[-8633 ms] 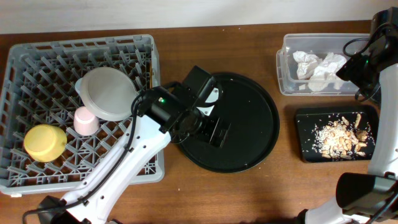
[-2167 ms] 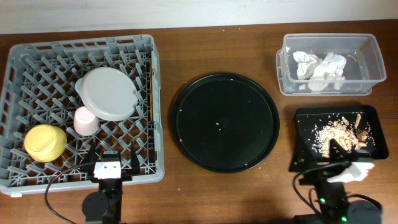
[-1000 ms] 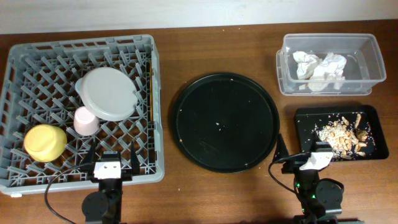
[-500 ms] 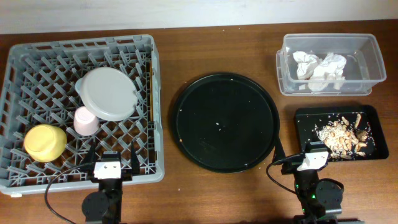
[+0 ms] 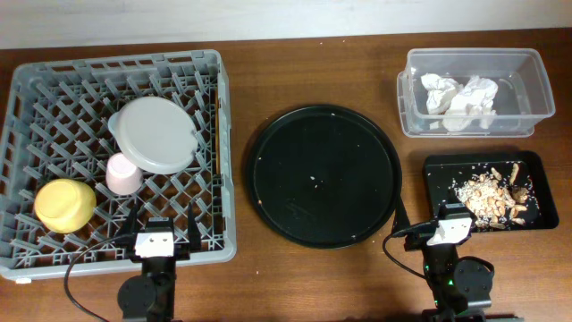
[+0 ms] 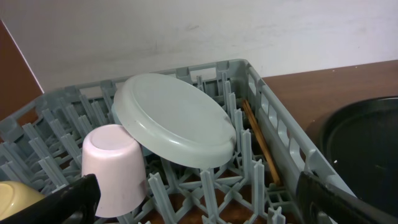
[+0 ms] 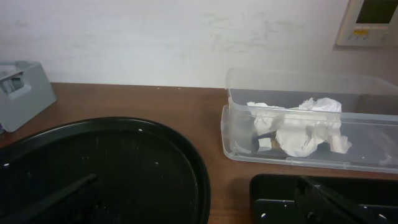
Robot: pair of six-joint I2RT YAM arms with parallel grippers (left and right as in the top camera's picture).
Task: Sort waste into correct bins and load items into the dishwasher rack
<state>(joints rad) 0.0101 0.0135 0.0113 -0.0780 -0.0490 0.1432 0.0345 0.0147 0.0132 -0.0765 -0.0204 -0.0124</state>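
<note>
The grey dishwasher rack (image 5: 54, 76) holds the pale grey plate (image 5: 156, 134), pink cup (image 5: 123, 173), yellow bowl (image 5: 64, 204) and chopsticks (image 5: 217, 134) along its right wall. The light-blue cup is partly hidden under the plate. White napkins (image 5: 460, 97) lie in the clear tub (image 5: 527, 89). Food scraps (image 5: 492, 192) lie in the shallow black tray (image 5: 438, 192). My left gripper (image 5: 163, 219) is open and empty at the rack's front edge. My right gripper (image 5: 444, 213) is open and empty at the black tray's front left corner. The left wrist view shows the plate (image 6: 174, 119), cup (image 6: 115, 160) and chopsticks (image 6: 261, 146).
A large round black tray (image 5: 323, 174) with a few crumbs sits in the middle of the brown table. In the right wrist view it (image 7: 124, 162) lies left of the tub (image 7: 249, 134) with the napkins (image 7: 298, 127). A wall stands behind.
Both arms have drawn back from over the table to the front edge. The right gripper shifted left from the black tray's front. Nothing has moved in the last half second.
</note>
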